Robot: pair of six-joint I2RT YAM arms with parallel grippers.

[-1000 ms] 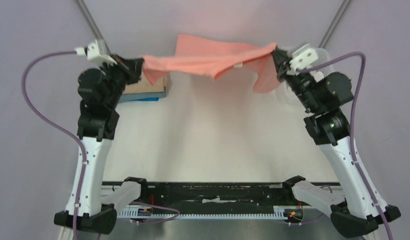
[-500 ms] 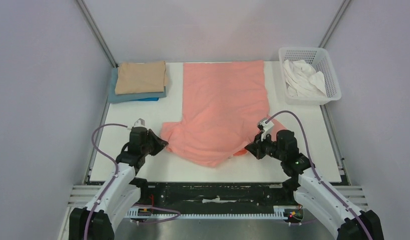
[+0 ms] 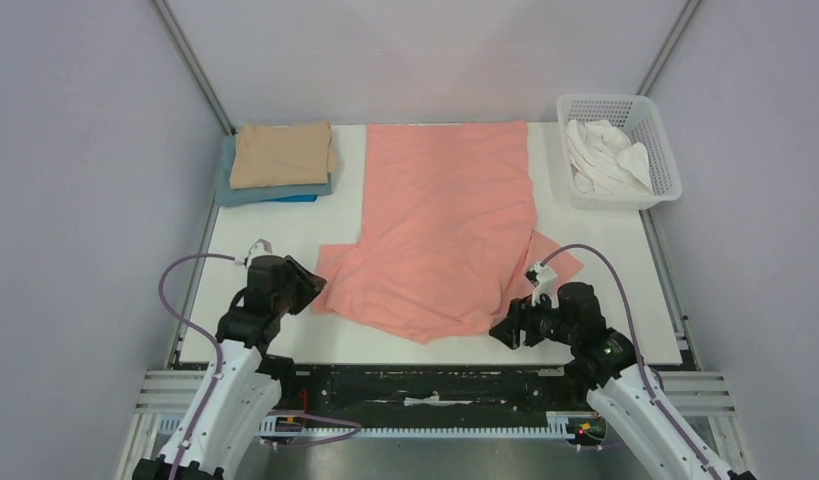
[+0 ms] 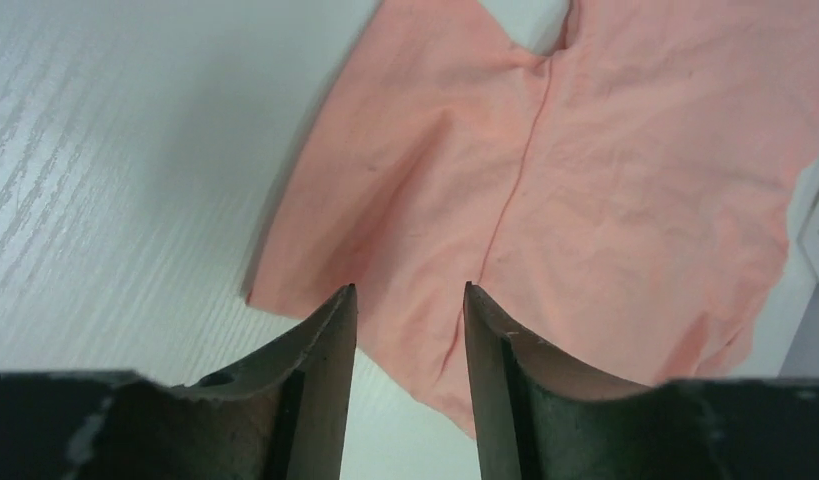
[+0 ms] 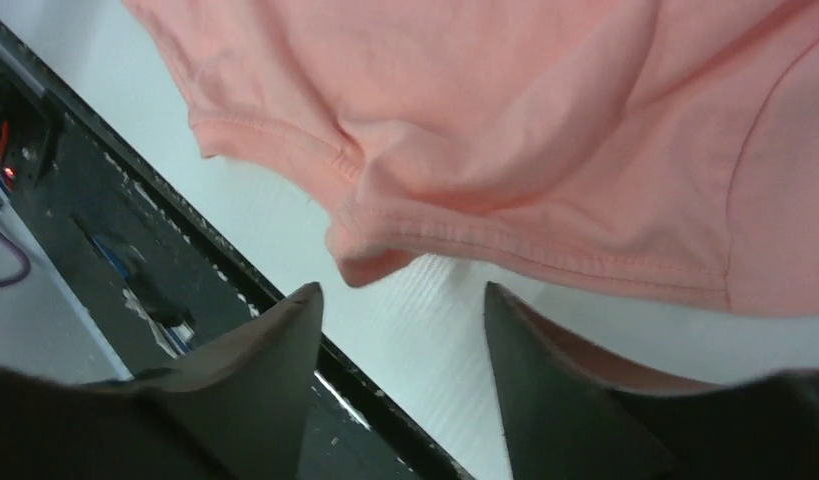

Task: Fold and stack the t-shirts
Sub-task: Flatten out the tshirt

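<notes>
The salmon-pink t-shirt point(image 3: 445, 210) lies spread flat along the middle of the table, its rumpled sleeve end nearest me. My left gripper point(image 3: 313, 286) sits at the shirt's near left sleeve, open. In the left wrist view the sleeve point(image 4: 605, 180) shows between and beyond its jaws point(image 4: 409, 290), with nothing clamped. My right gripper point(image 3: 501, 331) is open just off the near right corner; the hem point(image 5: 385, 250) lies free ahead of its fingertips point(image 5: 401, 290). The tan t-shirt point(image 3: 282, 153) rests folded on the blue t-shirt point(image 3: 275, 193) at back left. The white t-shirt point(image 3: 605, 155) is crumpled in the basket.
A white mesh basket point(image 3: 668, 170) stands at the back right corner. The black rail point(image 5: 105, 230) of the table's near edge runs just below my right gripper. Grey walls close in the table on the left, the right and the back.
A second ago both grippers held the salmon shirt up at the far end. They drew it down onto the table, then opened and let go, backing slightly toward the near edge.
</notes>
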